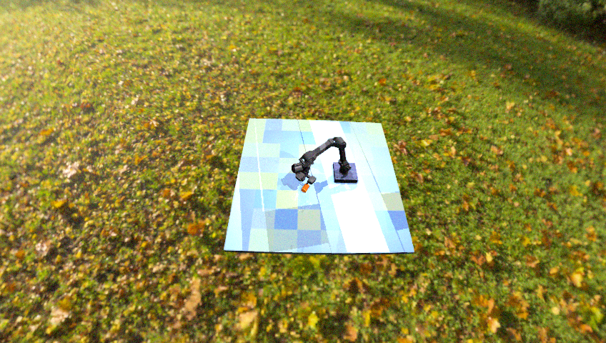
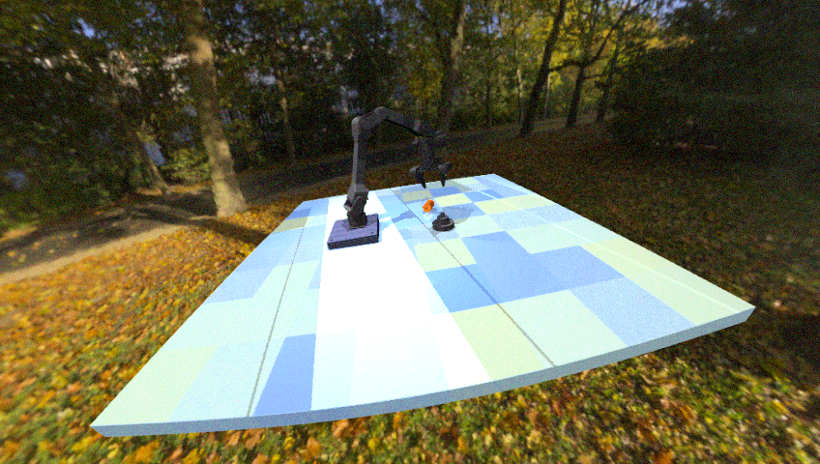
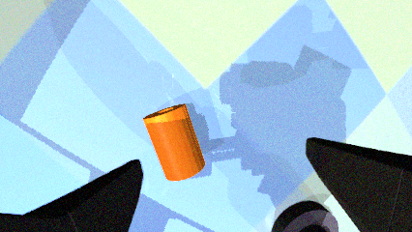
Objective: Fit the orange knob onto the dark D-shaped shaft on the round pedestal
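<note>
The orange knob (image 1: 305, 188) (image 2: 427, 205) (image 3: 176, 150) lies on its side on the table; in the wrist view one end, with a dark recess, faces the upper left. The dark round pedestal (image 2: 443, 225) with its short upright shaft (image 2: 442, 216) stands near the knob. In the wrist view only part of the pedestal (image 3: 284, 224) shows at the bottom edge, and in the top view the arm hides it. The shaft's flat side cannot be made out. My gripper (image 2: 434, 186) (image 3: 224, 158) is open and empty, pointing down above the table. The knob appears nearer the left finger in the wrist view.
The table (image 1: 361, 229) (image 2: 402, 344) has a patchwork of blue, pale green and white. The arm's dark square base (image 1: 345, 179) (image 2: 339, 237) stands on it. The arm's shadow falls around the knob. Grass and leaves lie beyond the table edges.
</note>
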You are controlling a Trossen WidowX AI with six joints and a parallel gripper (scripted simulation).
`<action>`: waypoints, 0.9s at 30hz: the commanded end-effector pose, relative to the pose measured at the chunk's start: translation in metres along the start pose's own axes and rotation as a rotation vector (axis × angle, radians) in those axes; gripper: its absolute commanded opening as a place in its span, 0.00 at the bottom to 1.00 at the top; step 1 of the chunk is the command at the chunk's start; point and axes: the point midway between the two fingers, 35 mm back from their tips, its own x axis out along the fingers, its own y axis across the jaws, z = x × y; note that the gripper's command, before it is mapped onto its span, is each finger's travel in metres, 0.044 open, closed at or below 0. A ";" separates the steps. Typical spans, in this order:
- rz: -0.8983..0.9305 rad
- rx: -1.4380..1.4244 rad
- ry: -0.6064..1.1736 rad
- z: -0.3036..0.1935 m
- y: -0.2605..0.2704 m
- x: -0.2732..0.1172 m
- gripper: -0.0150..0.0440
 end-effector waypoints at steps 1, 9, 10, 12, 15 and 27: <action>0.119 -0.175 0.080 0.004 0.032 0.021 1.00; 0.119 -0.175 0.080 0.002 0.034 0.040 1.00; 0.119 -0.175 0.080 0.002 0.034 0.044 1.00; 0.119 -0.175 0.080 0.002 0.034 0.046 1.00; 0.119 -0.175 0.080 0.002 0.034 0.046 1.00; 0.120 -0.173 0.081 0.001 0.036 0.064 1.00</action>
